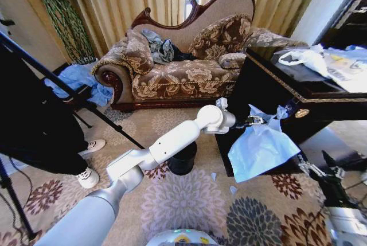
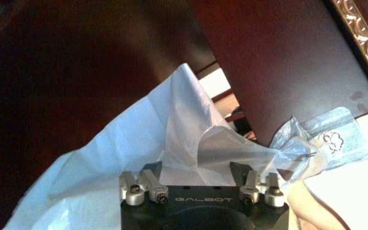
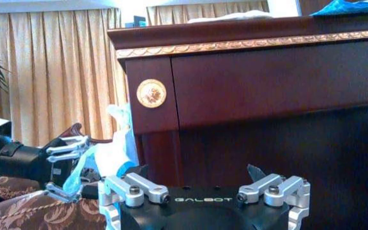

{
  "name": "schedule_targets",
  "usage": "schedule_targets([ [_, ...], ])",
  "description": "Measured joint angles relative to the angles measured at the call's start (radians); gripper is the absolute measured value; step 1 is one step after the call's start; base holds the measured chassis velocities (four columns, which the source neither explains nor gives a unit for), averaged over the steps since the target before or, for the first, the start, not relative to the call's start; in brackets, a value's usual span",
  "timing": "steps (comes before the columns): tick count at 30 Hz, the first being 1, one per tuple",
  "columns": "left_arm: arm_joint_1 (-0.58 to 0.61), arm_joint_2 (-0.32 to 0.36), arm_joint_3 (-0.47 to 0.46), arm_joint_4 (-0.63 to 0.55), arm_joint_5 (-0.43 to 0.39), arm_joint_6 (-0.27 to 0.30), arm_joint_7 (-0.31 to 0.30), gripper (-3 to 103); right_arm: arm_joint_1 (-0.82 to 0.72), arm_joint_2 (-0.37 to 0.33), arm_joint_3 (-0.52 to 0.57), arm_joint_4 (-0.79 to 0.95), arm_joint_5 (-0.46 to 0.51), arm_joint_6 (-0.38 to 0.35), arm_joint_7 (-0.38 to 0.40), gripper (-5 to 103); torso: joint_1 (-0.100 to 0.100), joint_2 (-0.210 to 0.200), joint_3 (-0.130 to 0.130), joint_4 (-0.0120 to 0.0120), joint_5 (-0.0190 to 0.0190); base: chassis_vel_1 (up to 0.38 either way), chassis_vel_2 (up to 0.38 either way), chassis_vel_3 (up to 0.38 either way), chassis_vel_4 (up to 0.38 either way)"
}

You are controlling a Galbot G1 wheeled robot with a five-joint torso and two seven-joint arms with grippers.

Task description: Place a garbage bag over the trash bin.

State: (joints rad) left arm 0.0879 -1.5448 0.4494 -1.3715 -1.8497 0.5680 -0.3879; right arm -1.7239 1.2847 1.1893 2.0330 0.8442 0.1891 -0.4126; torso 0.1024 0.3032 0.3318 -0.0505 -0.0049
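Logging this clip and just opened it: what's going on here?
The left pincer is closing on the upper part of the garbage bag, which hangs from a hook on the dark cabinet. The trash bin stands on the carpet under the left arm, still unlined. The right pincer waits low beside the cabinet, open and empty.

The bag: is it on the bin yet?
No. The bag hangs from a hook on the cabinet, beside the bin.
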Motion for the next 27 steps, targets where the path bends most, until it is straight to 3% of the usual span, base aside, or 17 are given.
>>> schedule_targets([
  [2, -0.006, -0.002, 0.004, 0.02, 0.009, 0.011, 0.031, 85, -0.003, 0.002, -0.001, -0.001, -0.001, 0.003, 0.0, 100, 0.0, 0.0, 0.0, 0.0001, 0.0, 0.0, 0.0, 0.0, 0.0],
  [5, -0.008, -0.005, 0.005, 0.027, 0.009, 0.016, 0.033, 83, -0.003, 0.003, -0.001, -0.003, -0.001, 0.004, 0.0, 100, 0.0, 0.0, 0.0, 0.0001, 0.0, 0.0, 0.0, 0.0, 0.0],
  [6, -0.008, -0.006, 0.006, 0.03, 0.009, 0.019, 0.033, 75, -0.003, 0.003, -0.001, -0.005, -0.001, 0.005, -0.001, 100, 0.0, 0.0, 0.0, 0.0001, 0.0, 0.0, 0.0, 0.0, 0.0],
  [8, -0.007, -0.006, 0.007, 0.03, 0.009, 0.019, 0.033, 75, -0.003, 0.003, -0.001, -0.007, -0.001, 0.005, -0.001, 100, 0.0, 0.0, 0.0, 0.0, 0.0, 0.0, 0.0, 0.0, 0.0],
  [9, -0.005, -0.006, 0.008, 0.03, 0.009, 0.019, 0.033, 65, -0.002, 0.003, -0.001, -0.008, -0.001, 0.006, -0.001, 100, 0.0, 0.0, 0.0, 0.0, 0.0, 0.0, 0.0, 0.0, 0.0],
  [11, -0.004, -0.006, 0.008, 0.03, 0.009, 0.019, 0.033, 65, 0.0, 0.003, -0.002, -0.01, -0.001, 0.006, -0.001, 100, 0.0, 0.0, 0.0, 0.0, 0.0, 0.0, 0.0, 0.0, 0.0],
  [18, 0.0, -0.007, 0.007, 0.021, -0.001, 0.017, 0.026, 32, 0.001, -0.001, -0.008, -0.012, -0.002, 0.006, 0.001, 100, 0.0, 0.0, 0.0, 0.0, 0.0, 0.0, 0.0, 0.0, 0.0],
  [20, 0.002, -0.007, 0.005, 0.016, -0.002, 0.016, 0.024, 32, 0.001, -0.001, -0.009, -0.012, -0.002, 0.007, 0.001, 100, 0.0, 0.0, 0.0, 0.0001, 0.0, 0.0, 0.0, 0.0, 0.0],
  [27, 0.02, -0.002, -0.006, -0.018, -0.005, 0.004, 0.007, 2, 0.002, 0.003, -0.013, -0.012, -0.005, 0.008, 0.005, 100, 0.0, 0.0, 0.0, 0.0001, 0.0, 0.0, 0.0, 0.0, 0.0],
])
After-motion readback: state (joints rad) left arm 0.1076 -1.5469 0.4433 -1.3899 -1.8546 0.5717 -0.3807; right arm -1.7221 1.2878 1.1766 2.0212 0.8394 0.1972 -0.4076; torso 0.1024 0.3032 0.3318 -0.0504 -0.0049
